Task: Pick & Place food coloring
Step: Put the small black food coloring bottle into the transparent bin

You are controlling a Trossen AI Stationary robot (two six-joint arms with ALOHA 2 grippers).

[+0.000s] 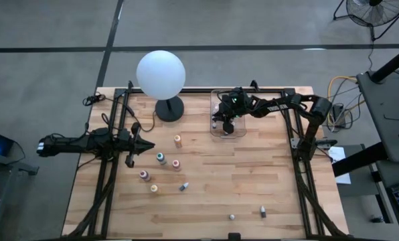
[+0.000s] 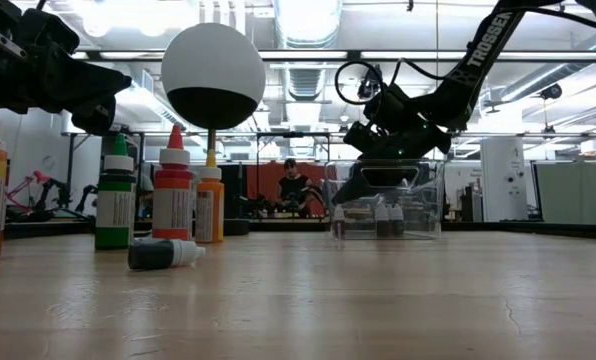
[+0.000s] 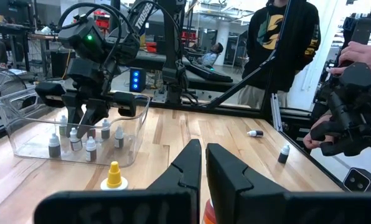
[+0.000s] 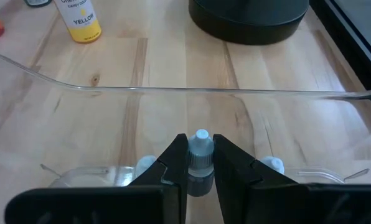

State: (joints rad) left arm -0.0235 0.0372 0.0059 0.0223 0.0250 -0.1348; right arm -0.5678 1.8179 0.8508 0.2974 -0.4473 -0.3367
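A small dark bottle (image 4: 199, 163) with a pale cap sits clamped between the fingers of the right gripper (image 4: 200, 167), which hangs inside the clear bin (image 1: 221, 131) at the table's far right. More small bottles (image 3: 90, 149) stand upright on the bin's floor, clustered just beside the gripper (two pale caps (image 4: 273, 164) show on either side of the held one in the right wrist view). From the low view the right gripper (image 2: 378, 190) reaches down into the bin (image 2: 430, 228) from above, with bottles (image 2: 382, 216) lined along the bin's bottom.

Out on the wooden table (image 1: 253, 194), the larger bottles are scattered left of centre: an orange one (image 1: 178, 140) nearest the lamp, a teal one (image 1: 161, 158), two pink ones (image 1: 176, 164) and (image 1: 144, 175), and a yellow one (image 1: 154, 189), all upright. A small bottle (image 1: 183, 187) lies on its side near them; two more small ones (image 1: 231, 217) and (image 1: 263, 213) sit well apart toward the near right edge.

The left gripper (image 1: 144, 145), its fingers pressed together and holding nothing, hovers at the table's left side, near the teal bottle. A white globe lamp (image 1: 161, 73) on a dark base (image 1: 169, 110) stands at the far edge, between the two arms.

Beyond the table, a person in a dark hooded top (image 3: 284, 43) stands in the room, and a hand (image 3: 360, 51) shows at the side of the left wrist view.
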